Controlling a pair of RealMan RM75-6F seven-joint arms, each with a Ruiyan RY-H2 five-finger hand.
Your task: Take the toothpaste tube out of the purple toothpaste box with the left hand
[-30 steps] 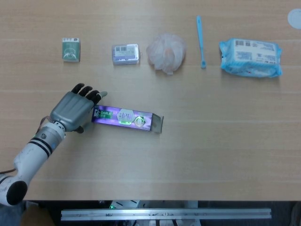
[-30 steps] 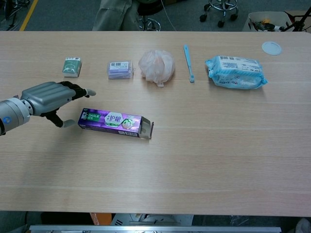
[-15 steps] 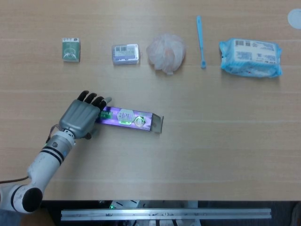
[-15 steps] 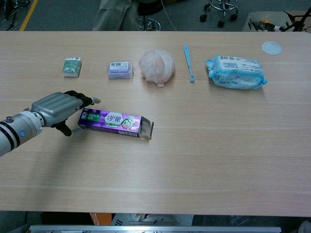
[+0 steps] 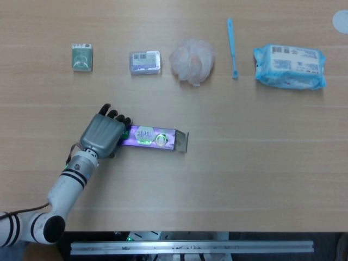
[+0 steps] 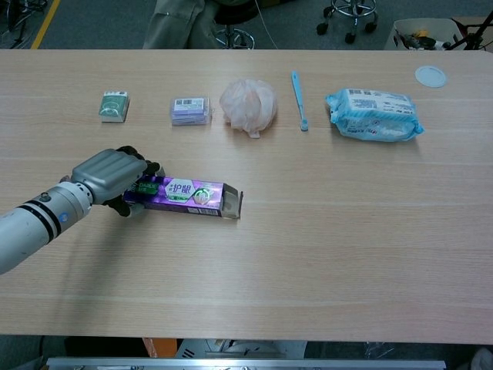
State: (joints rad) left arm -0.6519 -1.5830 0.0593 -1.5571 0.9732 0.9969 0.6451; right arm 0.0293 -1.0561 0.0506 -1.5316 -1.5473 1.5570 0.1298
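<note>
The purple toothpaste box [image 5: 152, 137] [image 6: 192, 196] lies flat in the middle-left of the table, long side left to right. Its right end flap [image 5: 182, 142] stands open. The toothpaste tube does not show; whatever is inside the box is hidden. My left hand [image 5: 102, 135] [image 6: 110, 176] covers the box's left end, fingers draped over the far edge and thumb on the near side, gripping it. My right hand appears in neither view.
Along the far side lie a green soap box [image 5: 82, 57], a small purple-labelled pack [image 5: 144, 62], a pink bath pouf [image 5: 192, 60], a blue toothbrush [image 5: 232, 47] and a blue wipes pack [image 5: 290, 66]. A white lid [image 6: 430, 75] sits at the far right.
My left hand has slid right, from beside the box's left end onto it, and its fingers have closed over that end. The box has not moved.
</note>
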